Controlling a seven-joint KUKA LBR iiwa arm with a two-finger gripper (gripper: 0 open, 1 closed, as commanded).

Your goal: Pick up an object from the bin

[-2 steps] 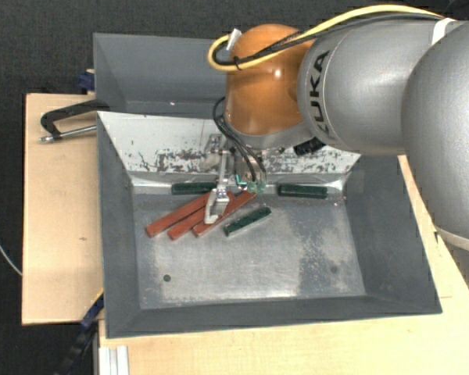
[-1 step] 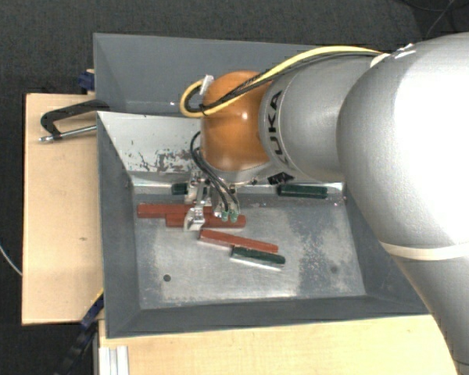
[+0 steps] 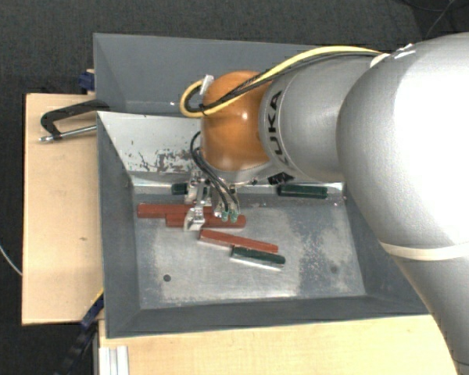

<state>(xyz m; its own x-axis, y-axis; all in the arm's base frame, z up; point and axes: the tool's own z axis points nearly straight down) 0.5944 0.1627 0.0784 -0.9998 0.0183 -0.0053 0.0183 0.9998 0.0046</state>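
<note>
My gripper (image 3: 205,206) hangs low in the middle of the bin, under the orange wrist cover. It stands right over the right end of a red-brown flat bar (image 3: 158,211) that lies across the bin's left half. Small green hose fittings sit at the gripper's right side. Just in front of it lies a second red-brown bar (image 3: 239,241), slanted, and a dark green bar with a pale edge (image 3: 258,258) rests along that one's near side.
Another dark green bar (image 3: 302,191) lies against the back wall at the right. A small dark piece (image 3: 179,187) sits by the back wall left of the gripper. A tiny dark spot (image 3: 166,278) marks the floor at front left. The arm covers the bin's right side.
</note>
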